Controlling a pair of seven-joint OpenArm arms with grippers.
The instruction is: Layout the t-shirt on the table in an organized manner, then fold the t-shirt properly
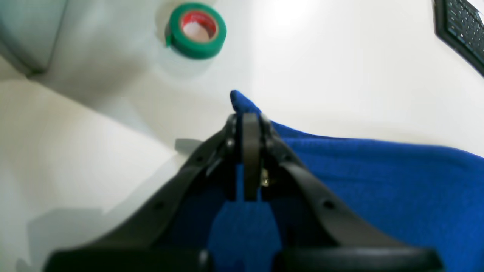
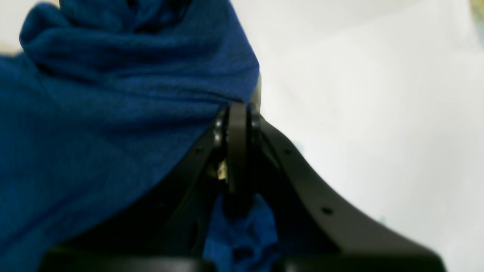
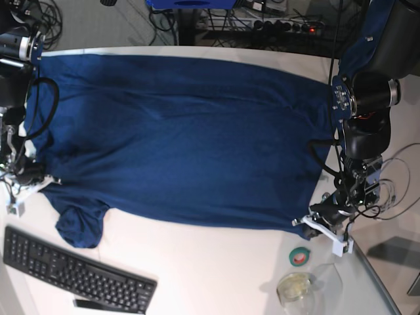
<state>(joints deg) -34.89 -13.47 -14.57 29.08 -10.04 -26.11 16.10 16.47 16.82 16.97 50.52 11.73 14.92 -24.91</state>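
Observation:
The dark blue t-shirt (image 3: 184,131) lies spread wide and mostly flat across the white table (image 3: 216,262), with one sleeve (image 3: 79,223) bunched near the keyboard. My left gripper (image 1: 249,117) is shut on the shirt's corner (image 1: 242,102), which pokes out past the closed fingertips; the base view shows this left gripper (image 3: 312,224) at the shirt's lower right corner. At the shirt's left edge beside the sleeve, my right gripper (image 3: 34,174) is pinching the cloth. The right wrist view shows the right gripper (image 2: 238,111) shut on wrinkled blue t-shirt fabric (image 2: 113,113).
A black keyboard (image 3: 72,272) lies at the table's front left and shows as a keyboard (image 1: 461,30) corner in the left wrist view. A green tape roll (image 3: 300,256) and a clear glass jar (image 3: 295,287) stand just in front of the left gripper. Cables crowd the back edge.

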